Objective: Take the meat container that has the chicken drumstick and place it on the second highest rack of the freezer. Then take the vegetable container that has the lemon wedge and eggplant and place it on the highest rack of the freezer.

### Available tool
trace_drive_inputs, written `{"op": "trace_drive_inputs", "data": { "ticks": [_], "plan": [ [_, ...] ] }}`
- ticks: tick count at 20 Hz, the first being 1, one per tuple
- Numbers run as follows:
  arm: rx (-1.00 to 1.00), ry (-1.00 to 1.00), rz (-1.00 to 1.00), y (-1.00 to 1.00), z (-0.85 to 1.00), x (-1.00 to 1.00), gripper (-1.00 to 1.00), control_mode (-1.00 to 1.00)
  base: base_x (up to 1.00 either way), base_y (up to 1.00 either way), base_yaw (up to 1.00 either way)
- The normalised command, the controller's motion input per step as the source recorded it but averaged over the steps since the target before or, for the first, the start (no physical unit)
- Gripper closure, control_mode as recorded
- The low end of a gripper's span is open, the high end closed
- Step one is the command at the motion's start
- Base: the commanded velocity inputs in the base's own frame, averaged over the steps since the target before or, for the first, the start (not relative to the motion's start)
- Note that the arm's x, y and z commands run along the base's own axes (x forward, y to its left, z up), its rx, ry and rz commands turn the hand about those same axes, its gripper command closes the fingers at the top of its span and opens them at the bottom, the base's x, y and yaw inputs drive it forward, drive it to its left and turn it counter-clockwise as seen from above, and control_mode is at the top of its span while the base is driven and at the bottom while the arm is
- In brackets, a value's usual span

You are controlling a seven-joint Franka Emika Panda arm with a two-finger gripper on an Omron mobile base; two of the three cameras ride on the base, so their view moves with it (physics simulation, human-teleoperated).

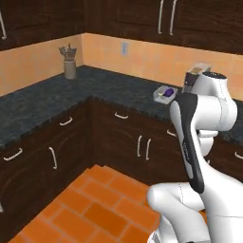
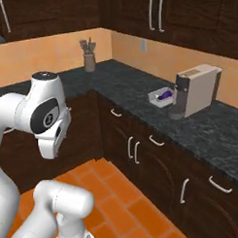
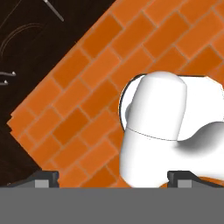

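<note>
A small white vegetable container (image 1: 165, 93) (image 2: 161, 96) sits on the dark counter (image 1: 109, 85), right beside the coffee machine. In it lies the purple eggplant (image 1: 167, 91) (image 2: 165, 95); the lemon wedge is too small to make out. My gripper (image 3: 117, 178) is open and holds nothing. It points down at the orange tile floor, well away from the counter, with the arm folded up over the base. The meat container and the freezer are out of view.
A beige coffee machine (image 1: 195, 76) (image 2: 197, 89) stands on the counter's right run. A utensil holder (image 1: 70, 66) (image 2: 89, 60) is in the corner. Dark cabinets with pale handles line both sides below the L-shaped counter. Orange tile floor (image 1: 104, 209) lies between them.
</note>
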Motion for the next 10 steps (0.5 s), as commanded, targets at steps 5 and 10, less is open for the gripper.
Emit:
{"op": "trace_drive_inputs", "data": {
  "ticks": [5,10],
  "plan": [
    [0.00,0.00,0.00,0.00,0.00,0.00,-1.00,1.00,0.75,0.76,-0.68],
    [0.00,0.00,0.00,0.00,0.00,0.00,-1.00,1.00,0.74,0.78,-0.69]
  ]
}}
